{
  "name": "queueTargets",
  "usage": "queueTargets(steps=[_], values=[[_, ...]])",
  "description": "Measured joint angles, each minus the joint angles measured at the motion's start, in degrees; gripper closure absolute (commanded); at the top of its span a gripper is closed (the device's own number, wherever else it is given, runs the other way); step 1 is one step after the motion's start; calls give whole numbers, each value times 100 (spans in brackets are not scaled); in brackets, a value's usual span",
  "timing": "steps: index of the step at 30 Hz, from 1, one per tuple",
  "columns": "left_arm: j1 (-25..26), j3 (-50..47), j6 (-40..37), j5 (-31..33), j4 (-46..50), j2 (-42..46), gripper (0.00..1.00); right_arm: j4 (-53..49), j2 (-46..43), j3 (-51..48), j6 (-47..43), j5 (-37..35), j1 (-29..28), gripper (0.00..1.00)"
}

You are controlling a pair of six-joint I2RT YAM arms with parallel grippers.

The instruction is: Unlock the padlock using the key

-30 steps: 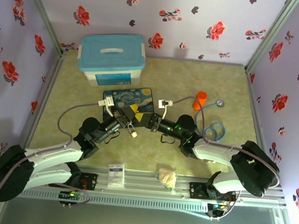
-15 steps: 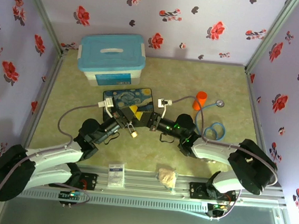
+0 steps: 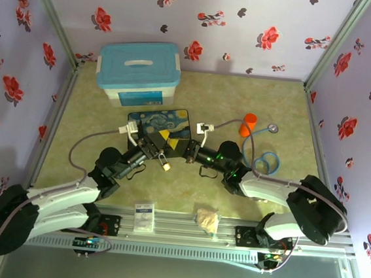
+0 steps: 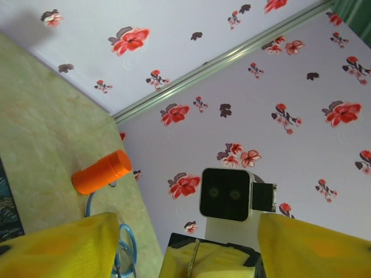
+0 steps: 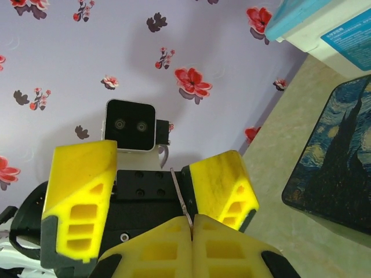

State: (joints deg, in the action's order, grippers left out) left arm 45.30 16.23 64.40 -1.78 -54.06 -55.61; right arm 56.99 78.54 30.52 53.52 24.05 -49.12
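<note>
From the top, see the left tool (image 3: 158, 144) and the right tool (image 3: 180, 150) nose to nose in the middle of the frame, over the green worktop (image 3: 95, 117). Just below the two tips, find the padlock (image 3: 166, 166), a tiny yellow body with a thin silver loop. Cannot tell from up here if lying on the worktop or hanging.

From the right wrist, see the right tool's yellow fingers (image 5: 168, 246) pressed tight together at the bottom of the frame. Pinched between them, the key (image 5: 181, 200), a thin dark sliver poking up. Facing them, the left tool's two fingers (image 5: 81, 191), spread wide and let go.

From the left wrist, see wide-apart yellow fingers (image 4: 58, 246) in the two lower corners. Between them, at the bottom middle, the key as a thin line on the right tool's tip.

Around, in the top view:
- a white box with a blue lid (image 3: 139, 74) at upper left
- a dark painted mat (image 3: 164, 120), partly hidden under the tools
- an orange cylinder (image 3: 247, 125) to the right of the mat
- a blue cable (image 3: 267, 162), curled at right
- a small white card (image 3: 143, 217) and a crumpled lump (image 3: 207, 219) at the bottom edge of the worktop

Flower walls (image 3: 249, 27) all round.
</note>
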Motion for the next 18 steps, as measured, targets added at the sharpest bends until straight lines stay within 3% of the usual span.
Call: queueTargets(steps=[3, 7, 10, 13, 18], values=[[-20, 127, -81, -28, 387, 184, 43, -114, -35, 0, -55, 4, 0, 100], [-22, 144, -131, -157, 498, 48, 62, -291, -26, 0, -59, 37, -11, 100], [-22, 144, -142, -295, 555, -133, 66, -291, 0, 0, -57, 44, -15, 100], [-28, 144, -138, -374, 581, -168, 80, -291, 20, 0, -55, 85, -17, 100], [-33, 144, -140, -407, 601, -153, 86, -345, 22, 0, -55, 129, -15, 100]])
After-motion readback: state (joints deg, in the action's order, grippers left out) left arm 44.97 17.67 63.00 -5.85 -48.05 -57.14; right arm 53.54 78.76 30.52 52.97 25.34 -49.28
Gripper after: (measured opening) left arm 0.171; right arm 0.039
